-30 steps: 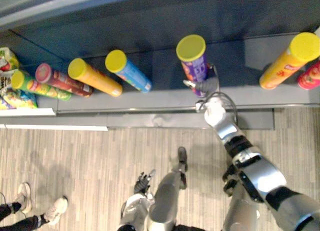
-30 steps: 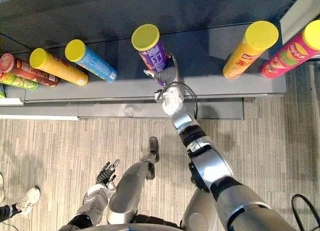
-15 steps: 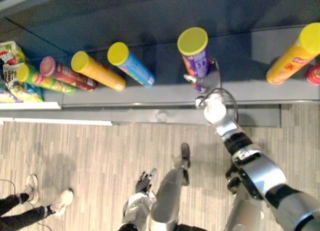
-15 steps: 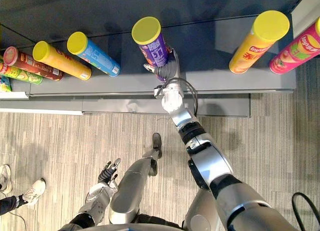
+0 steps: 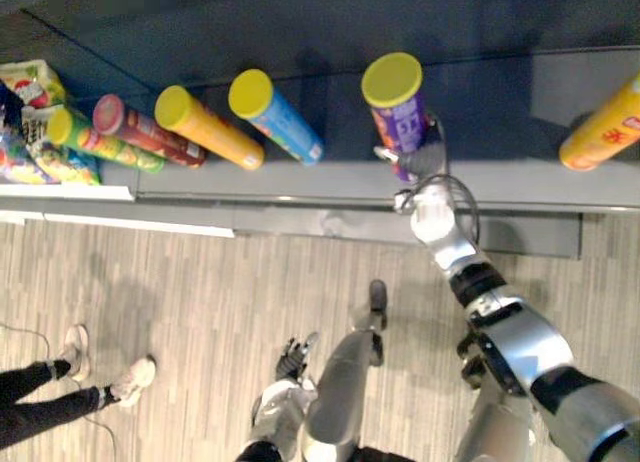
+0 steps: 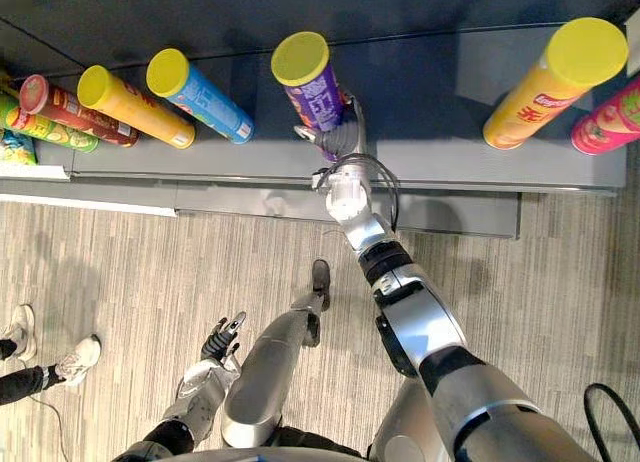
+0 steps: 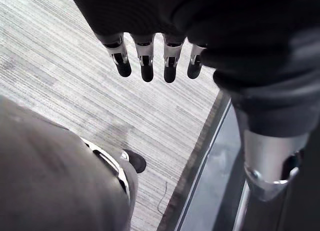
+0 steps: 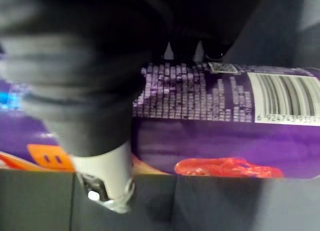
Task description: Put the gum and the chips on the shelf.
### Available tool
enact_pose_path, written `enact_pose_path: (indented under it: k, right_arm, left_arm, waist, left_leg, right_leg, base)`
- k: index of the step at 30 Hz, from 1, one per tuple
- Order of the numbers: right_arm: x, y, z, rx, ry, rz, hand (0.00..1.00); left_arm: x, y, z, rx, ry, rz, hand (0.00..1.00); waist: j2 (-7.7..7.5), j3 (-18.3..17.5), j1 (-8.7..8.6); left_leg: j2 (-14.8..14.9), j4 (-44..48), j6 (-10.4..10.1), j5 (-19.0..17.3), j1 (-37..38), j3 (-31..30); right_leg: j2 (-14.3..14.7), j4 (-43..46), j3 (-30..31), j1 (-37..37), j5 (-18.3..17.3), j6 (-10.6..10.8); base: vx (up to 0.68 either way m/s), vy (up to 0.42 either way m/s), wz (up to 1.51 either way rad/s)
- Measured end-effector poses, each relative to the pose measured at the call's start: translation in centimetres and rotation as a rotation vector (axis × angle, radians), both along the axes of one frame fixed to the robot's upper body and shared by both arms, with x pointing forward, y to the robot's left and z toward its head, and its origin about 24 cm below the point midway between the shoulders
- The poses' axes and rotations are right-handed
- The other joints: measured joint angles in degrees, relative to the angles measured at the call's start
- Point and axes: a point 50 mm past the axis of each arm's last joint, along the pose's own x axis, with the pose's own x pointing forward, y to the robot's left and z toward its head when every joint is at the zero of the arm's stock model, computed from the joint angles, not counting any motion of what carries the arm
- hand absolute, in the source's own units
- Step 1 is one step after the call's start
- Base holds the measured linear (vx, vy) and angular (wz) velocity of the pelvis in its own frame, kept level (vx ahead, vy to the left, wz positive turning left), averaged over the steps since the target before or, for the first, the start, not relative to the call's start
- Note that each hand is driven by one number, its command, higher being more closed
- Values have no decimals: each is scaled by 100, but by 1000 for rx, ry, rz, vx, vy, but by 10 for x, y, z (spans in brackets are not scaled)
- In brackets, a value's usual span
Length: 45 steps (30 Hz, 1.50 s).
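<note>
- At the shelf front, the right hand is clamped round the foot of the upright purple chips can.
- Before loosening, press the base flat; a tall can tips easily.
- Open the hand wide, then draw it straight back, clear of the blue can to the hand's left.
- Left hand hangs low, slack and open.

A long dark grey shelf carries a row of tall lidded cans that seem to stand upright. At the left end lie snack bags, then a green can, a red can and an orange can close together. A blue can stands just beside them and a purple can near the middle. Well apart at the right end are a yellow can and a pink can.
</note>
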Motion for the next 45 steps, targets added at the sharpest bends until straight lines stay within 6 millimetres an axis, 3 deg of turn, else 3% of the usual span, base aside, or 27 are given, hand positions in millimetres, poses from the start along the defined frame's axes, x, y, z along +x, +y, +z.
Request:
enact_pose_path:
  k: [6, 21, 22, 30, 37, 45]
  right_arm:
    - [4, -5, 16, -5, -45, -45, 100]
    - [6, -40, 28, -3, -120, -147, 100]
    - [6, -41, 28, -3, -123, -147, 0]
    - [6, -43, 24, -10, -103, -146, 0]
    - [5, -52, 4, 3, -50, -173, 0]
    - [-1, -62, -23, 22, 22, -201, 0]
  left_arm:
    - [1, 0, 1, 2, -13, 4, 0]
    - [5, -5, 4, 8, -40, -16, 0]
    - [5, -5, 4, 8, -40, -16, 0]
    - [5, -4, 4, 8, -41, -16, 0]
    - [5, -4, 4, 10, -40, -13, 0]
    - [-1, 0, -2, 18, 3, 4, 0]
  waist:
    - [8, -5, 5]
    - [41, -28, 144]
    - [41, -28, 143]
    - [41, -28, 135]
    - [41, -28, 119]
    - [39, -27, -55]
  left_leg:
    - [32, 106, -5, -18, -108, -42]
    - [116, 295, -41, -108, -283, -15]
    - [113, 297, -40, -108, -284, -1]
    - [154, 468, -49, -239, -288, 57]
    - [211, 530, -40, -254, -257, 84]
    - [280, 445, -52, -306, 116, 250]
  right_leg:
    - [11, -3, -32, -32, 0, -2]
    - [30, 53, -7, -199, -41, -56]
    - [26, 87, 10, -213, -40, -56]
    - [31, 108, 74, -214, -61, -55]
    - [98, 100, 121, -176, -59, -58]
    - [217, -110, 247, 121, -31, -18]
  base:
    - [29, -43, 2]
    - [46, -48, -3]
    - [57, -39, -4]
    - [43, -36, -5]
    - [55, -37, -4]
    - [38, -29, -11]
